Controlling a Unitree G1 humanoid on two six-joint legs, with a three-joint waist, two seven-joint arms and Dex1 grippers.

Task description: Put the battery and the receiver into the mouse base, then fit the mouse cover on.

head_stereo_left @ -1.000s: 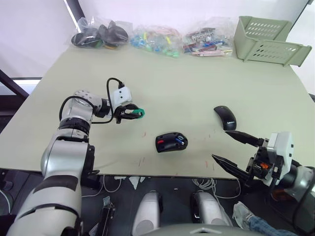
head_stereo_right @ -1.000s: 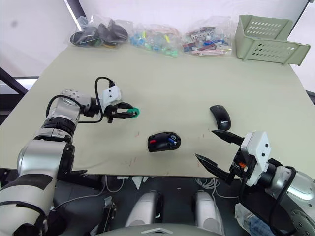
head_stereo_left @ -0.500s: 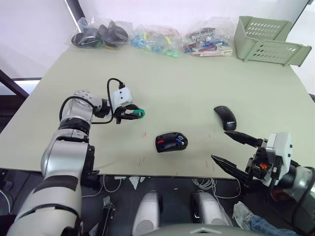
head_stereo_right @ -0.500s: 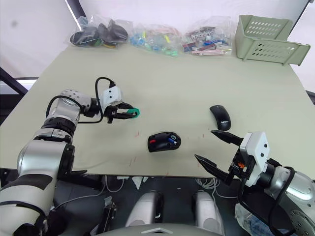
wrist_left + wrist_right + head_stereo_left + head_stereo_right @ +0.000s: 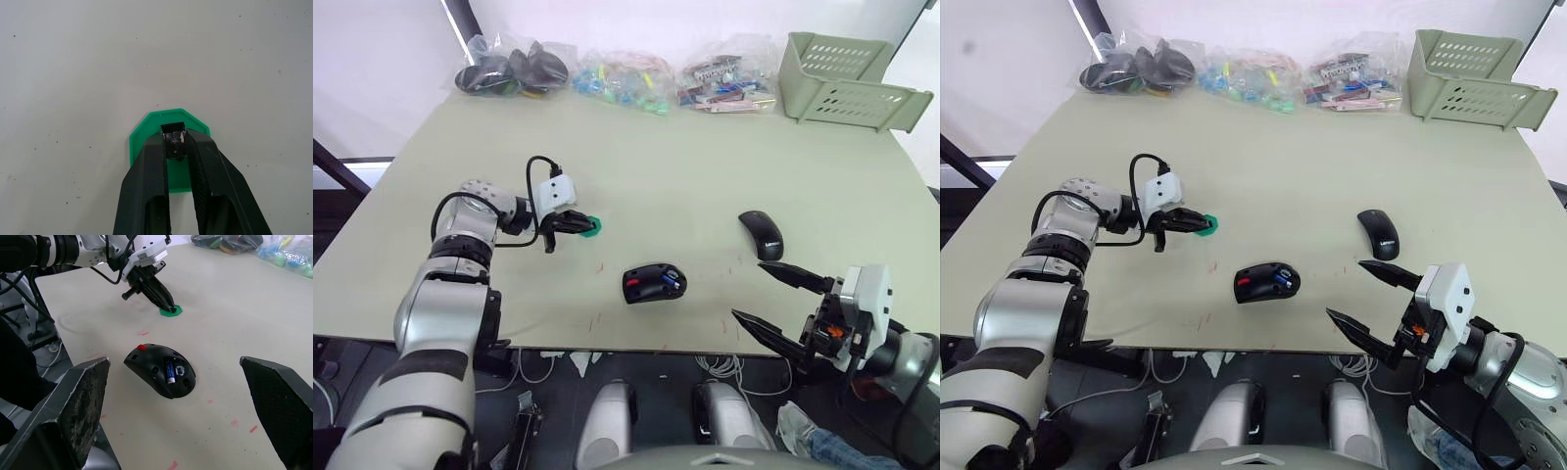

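Two eyes: left tool [image 5: 579, 224] pinches the receiver over the green disc [image 5: 590, 228] left of the tabletop's [image 5: 705, 166] centre; mouse cover [image 5: 761, 234] waits rightward.
Left wrist: receiver [image 5: 173, 138] clamped, seemingly for lifting.
Right wrist: battery [image 5: 169, 371] sits in mouse base [image 5: 160, 369]; right tool [image 5: 783, 306] spread, empty.
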